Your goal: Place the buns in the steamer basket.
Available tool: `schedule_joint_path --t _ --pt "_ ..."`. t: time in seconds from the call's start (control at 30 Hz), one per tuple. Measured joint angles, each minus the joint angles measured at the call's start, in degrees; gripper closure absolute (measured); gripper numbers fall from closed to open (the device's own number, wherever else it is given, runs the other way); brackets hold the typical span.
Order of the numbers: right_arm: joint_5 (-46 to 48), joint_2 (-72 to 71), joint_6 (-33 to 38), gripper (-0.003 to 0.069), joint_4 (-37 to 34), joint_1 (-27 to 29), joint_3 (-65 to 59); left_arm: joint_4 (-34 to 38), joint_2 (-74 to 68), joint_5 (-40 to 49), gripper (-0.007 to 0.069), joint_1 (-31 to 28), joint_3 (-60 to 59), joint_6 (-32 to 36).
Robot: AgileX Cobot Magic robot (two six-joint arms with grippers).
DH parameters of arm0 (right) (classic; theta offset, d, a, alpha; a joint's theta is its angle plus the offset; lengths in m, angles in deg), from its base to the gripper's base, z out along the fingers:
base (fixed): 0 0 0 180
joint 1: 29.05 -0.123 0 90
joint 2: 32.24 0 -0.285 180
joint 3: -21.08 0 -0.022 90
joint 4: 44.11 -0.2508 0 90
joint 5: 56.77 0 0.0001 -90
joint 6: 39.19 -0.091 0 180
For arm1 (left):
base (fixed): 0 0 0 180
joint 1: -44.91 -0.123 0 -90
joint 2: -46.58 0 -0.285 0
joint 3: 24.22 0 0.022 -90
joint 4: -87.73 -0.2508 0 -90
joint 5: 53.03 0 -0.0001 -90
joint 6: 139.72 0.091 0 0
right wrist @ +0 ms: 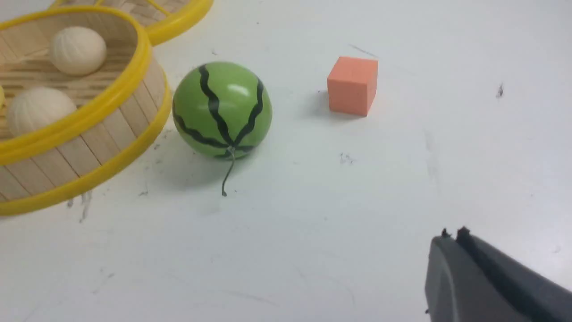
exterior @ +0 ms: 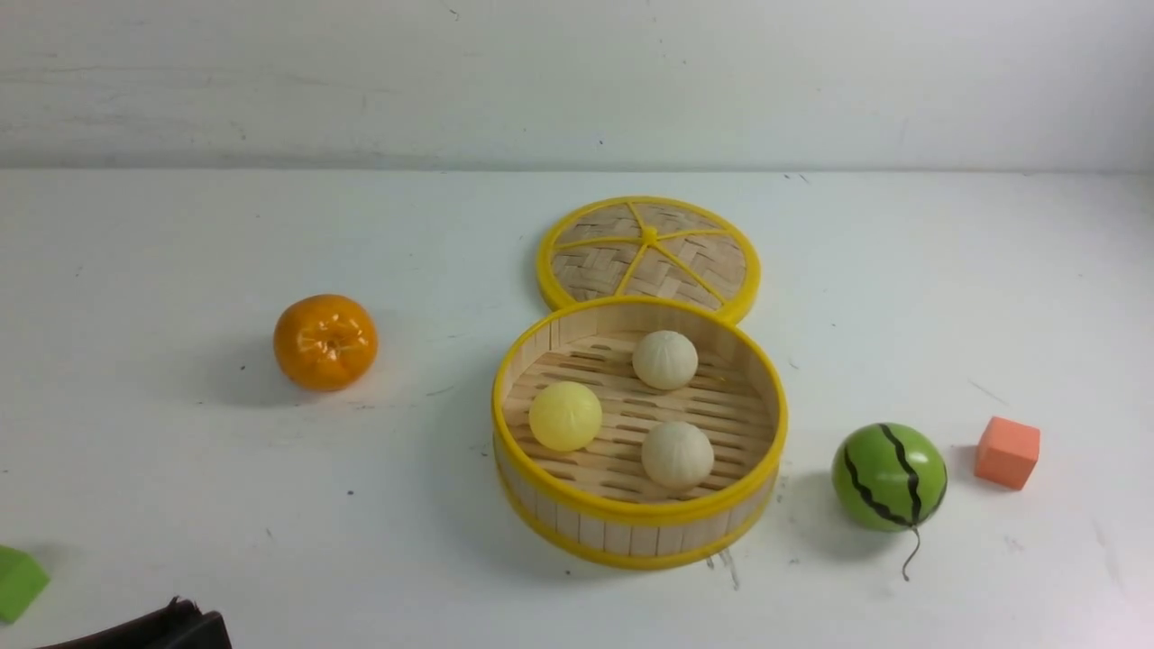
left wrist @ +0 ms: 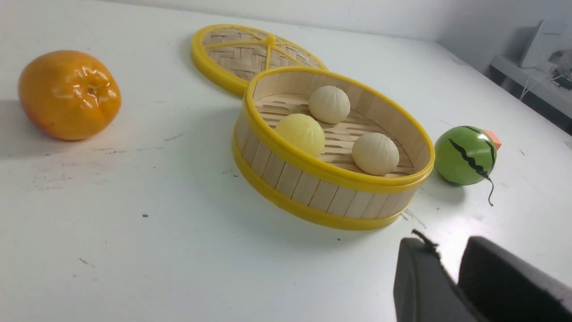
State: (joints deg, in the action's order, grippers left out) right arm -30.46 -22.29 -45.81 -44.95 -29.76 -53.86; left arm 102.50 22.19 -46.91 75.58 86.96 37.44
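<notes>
No readable writing anywhere, three buns [exterior: 664, 360] inside the steamer basket [exterior: 639, 512] mid-worktop [exterior: 180, 505], one yellow, two cream, left end effector [left wrist: 451, 279] partly open and empty, right end effector [right wrist: 458, 250] clenched

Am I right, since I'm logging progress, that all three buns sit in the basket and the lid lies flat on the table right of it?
Not quite. All three buns do sit in the basket, but the front view shows the lid lying flat behind it, on its far side, not right.
</notes>
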Motion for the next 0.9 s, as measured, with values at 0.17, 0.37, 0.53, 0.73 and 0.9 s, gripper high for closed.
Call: schedule_joint_path --t 0.17,0.37,0.53,0.73,0.9 --pt "-2.84 -2.75 0.19 0.0679 0.04 0.07 -3.02 0.00 0.07 0.25 0.0490 0.00 -0.07 0.00" --pt "-3.16 -2.76 0.19 0.0678 -0.85 0.07 -3.08 0.00 0.07 0.84 0.0483 0.00 -0.18 0.00" --pt "-3.16 -2.76 0.19 0.0676 -1.18 0.07 -3.08 0.00 0.07 1.12 0.0478 0.00 -0.18 0.00" --pt "-3.16 -2.76 0.19 0.0671 -1.19 0.07 -3.08 0.00 0.07 1.12 0.0477 0.00 -0.18 0.00" --pt "-3.16 -2.76 0.19 0.0668 -1.25 0.07 -3.08 0.00 0.07 1.12 0.0470 0.00 -0.18 0.00"
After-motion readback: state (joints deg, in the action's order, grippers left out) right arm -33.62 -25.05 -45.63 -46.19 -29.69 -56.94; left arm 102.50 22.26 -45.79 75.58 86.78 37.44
